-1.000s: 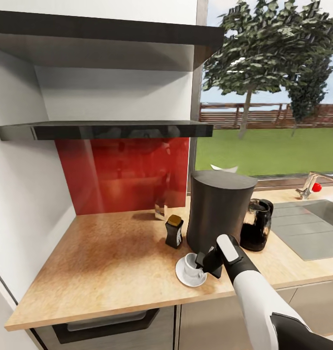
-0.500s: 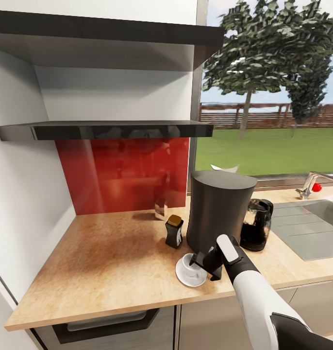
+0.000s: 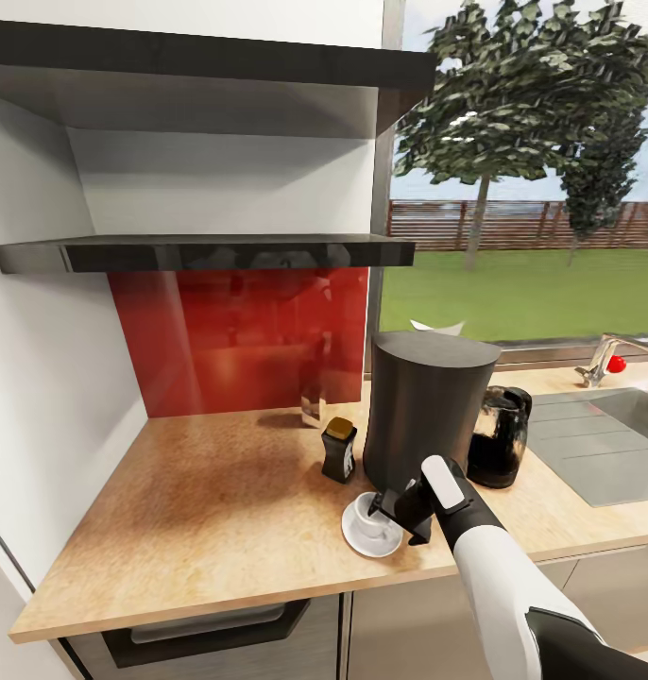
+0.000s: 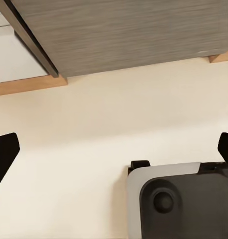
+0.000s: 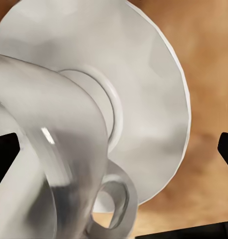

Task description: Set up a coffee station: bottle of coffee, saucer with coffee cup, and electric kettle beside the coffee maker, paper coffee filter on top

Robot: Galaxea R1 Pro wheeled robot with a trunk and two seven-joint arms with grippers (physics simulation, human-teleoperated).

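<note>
The kitchen countertop carries every item. The coffee maker, the landmark, stands upright near its middle, below and right of the kitchen shelf. A pale paper coffee filter peeks from behind the maker's top; whether it rests on it cannot be told. The electric kettle stands just right of the maker, the bottle of coffee just left. In front of the maker lies the saucer, bearing the coffee cup. The right arm slants up from the lower right, wrist bent toward the cup; the right gripper sits at the cup, fingers spread wide, nothing clamped. The left gripper likewise gapes, over pale floor.
</note>
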